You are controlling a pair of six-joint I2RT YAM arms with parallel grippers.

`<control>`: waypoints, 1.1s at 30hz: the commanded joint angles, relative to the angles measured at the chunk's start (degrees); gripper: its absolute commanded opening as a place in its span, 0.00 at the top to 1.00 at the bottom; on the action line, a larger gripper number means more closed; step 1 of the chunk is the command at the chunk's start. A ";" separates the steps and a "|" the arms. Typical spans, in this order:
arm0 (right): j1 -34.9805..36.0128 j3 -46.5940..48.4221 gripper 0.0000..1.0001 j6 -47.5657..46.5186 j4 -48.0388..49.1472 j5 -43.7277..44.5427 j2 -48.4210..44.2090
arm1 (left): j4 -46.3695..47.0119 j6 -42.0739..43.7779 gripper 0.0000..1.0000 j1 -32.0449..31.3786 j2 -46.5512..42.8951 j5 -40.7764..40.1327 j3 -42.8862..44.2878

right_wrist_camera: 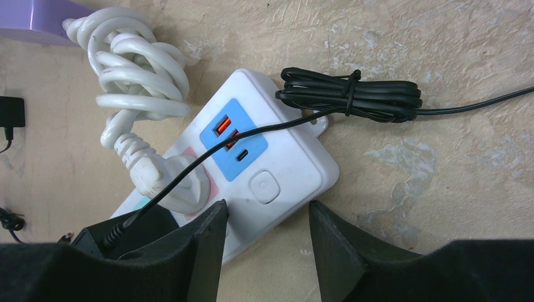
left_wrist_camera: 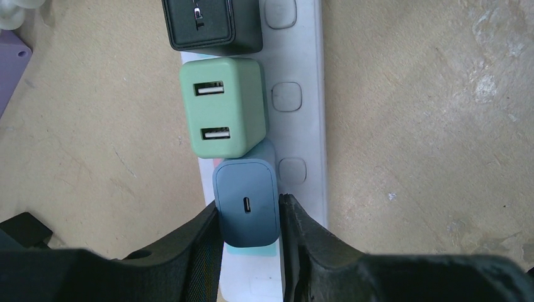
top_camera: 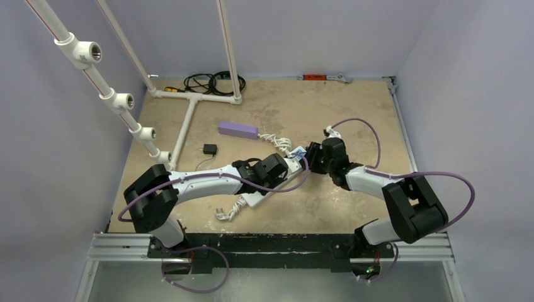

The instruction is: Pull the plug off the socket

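The white power strip (top_camera: pixel 267 189) lies slanted mid-table between both arms. In the left wrist view the strip (left_wrist_camera: pixel 302 126) carries a black charger (left_wrist_camera: pixel 211 25), a green two-port charger (left_wrist_camera: pixel 223 107) and a grey-blue USB-C charger plug (left_wrist_camera: pixel 245 204). My left gripper (left_wrist_camera: pixel 249 214) is shut on the grey-blue plug, a finger on each side. My right gripper (right_wrist_camera: pixel 267 220) is open over the strip's end (right_wrist_camera: pixel 283 157), which has a blue USB panel (right_wrist_camera: pixel 234 139). One finger is over the strip, the other beside it. A white plug (right_wrist_camera: pixel 170 182) sits in the pink outlet.
A bundled white cord (right_wrist_camera: pixel 135 69) and a tied black cable bundle (right_wrist_camera: pixel 352 94) lie by the strip's end. A purple box (top_camera: pixel 238 129), a small black adapter (top_camera: pixel 210 149) and a white pipe frame (top_camera: pixel 189 113) stand at the back left.
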 commanded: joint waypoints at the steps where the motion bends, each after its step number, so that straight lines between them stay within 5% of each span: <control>1: -0.14 1.12 0.47 -1.84 -1.24 0.00 0.97 | 0.87 0.23 1.00 -0.09 1.89 7.69 1.85; 12: -0.16 0.94 0.47 -1.87 -1.19 -0.63 0.81 | -2.52 -1.57 1.00 11.34 4.40 21.82 4.82; 22: -0.13 0.72 0.47 -1.67 -1.02 -0.74 0.36 | -1.99 -1.99 1.00 12.21 5.14 18.82 4.48; 33: -0.14 0.96 0.47 -1.49 -1.36 0.31 0.62 | 0.48 -3.45 1.00 5.47 1.18 1.26 2.04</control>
